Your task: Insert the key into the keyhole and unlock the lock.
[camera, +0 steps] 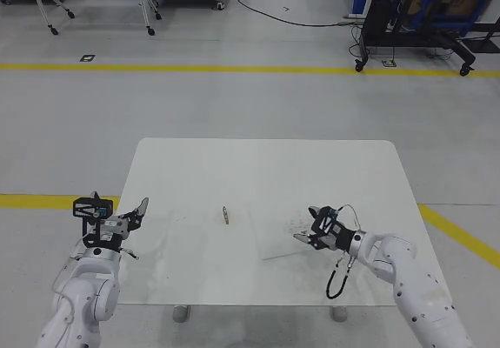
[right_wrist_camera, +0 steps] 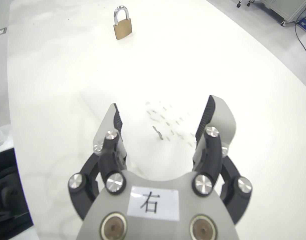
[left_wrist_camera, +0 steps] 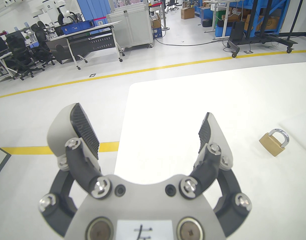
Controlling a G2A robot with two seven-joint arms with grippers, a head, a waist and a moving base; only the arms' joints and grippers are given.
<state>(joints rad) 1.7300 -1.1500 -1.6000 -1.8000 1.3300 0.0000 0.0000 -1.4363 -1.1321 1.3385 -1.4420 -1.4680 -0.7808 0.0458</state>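
Key (right_wrist_camera: 158, 133) seen lying on table (right_wrist_camera: 55, 76) just ahead of right gripper (right_wrist_camera: 163, 108), jaws held apart; lock (right_wrist_camera: 122, 27) set farther off; left gripper (left_wrist_camera: 143, 113) likewise spread.

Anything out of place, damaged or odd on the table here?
Nothing spilled or damaged. The only oddity is a cluster of small grey marks on the table around the key, by the open right gripper. The padlock stands upright, shackle closed.

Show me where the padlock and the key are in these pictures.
padlock (right_wrist_camera: 123, 31), right wrist view, on its brass body.
key (right_wrist_camera: 158, 133), right wrist view, on its middle.
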